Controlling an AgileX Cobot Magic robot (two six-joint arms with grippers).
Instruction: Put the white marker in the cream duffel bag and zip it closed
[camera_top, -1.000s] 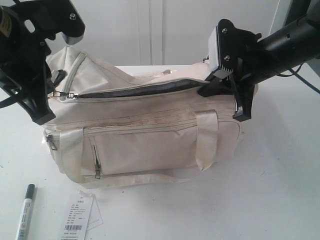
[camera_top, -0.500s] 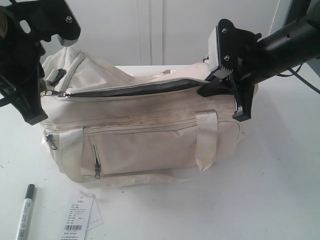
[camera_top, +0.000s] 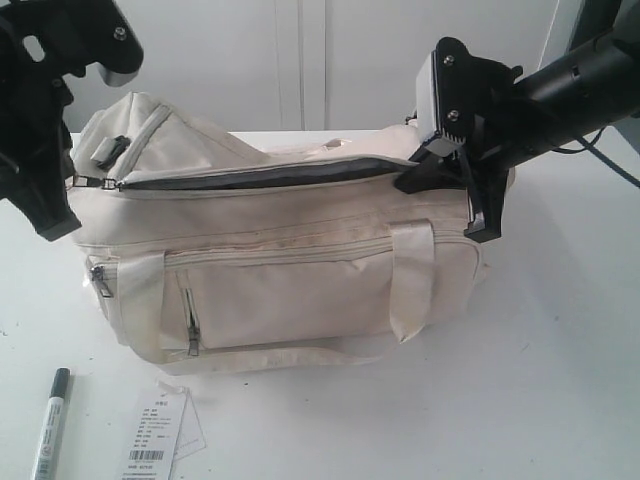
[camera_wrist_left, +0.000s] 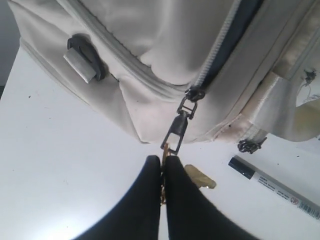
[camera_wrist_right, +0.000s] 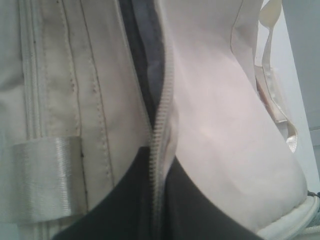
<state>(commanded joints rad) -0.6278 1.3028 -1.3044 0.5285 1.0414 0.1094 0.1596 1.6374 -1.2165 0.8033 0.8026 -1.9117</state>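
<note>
Surface: white, carries everything below.

Bag: cream, soft, lying lengthwise across the middle of the exterior view, front pocket facing the camera. Top zipper open along nearly its full length, with dark lining showing in the slot. Slider sits at the bag's 9 o'clock end. One strap handle hangs down the front toward 4 o'clock.

Right hand: at the bag's 3 o'clock end, on the top edge. Black fingers clenched on the bag with the zipper teeth running between them.

Left hand: at the bag's 9 o'clock end, off the fabric. Fingers pressed together, grasping the far end of the zipper pull. The pull is stretched straight from slider to fingertips.

Tag: white paper with a barcode, flat on the surface at 7 o'clock of the bag, near its lower edge.

Marker: white barrel, dark cap, flat on the surface outside the bag. Sits at 7 o'clock of the bag, just beside the tag on its 9 o'clock side. Cap end points toward the bag. Neither hand touches it.
</note>
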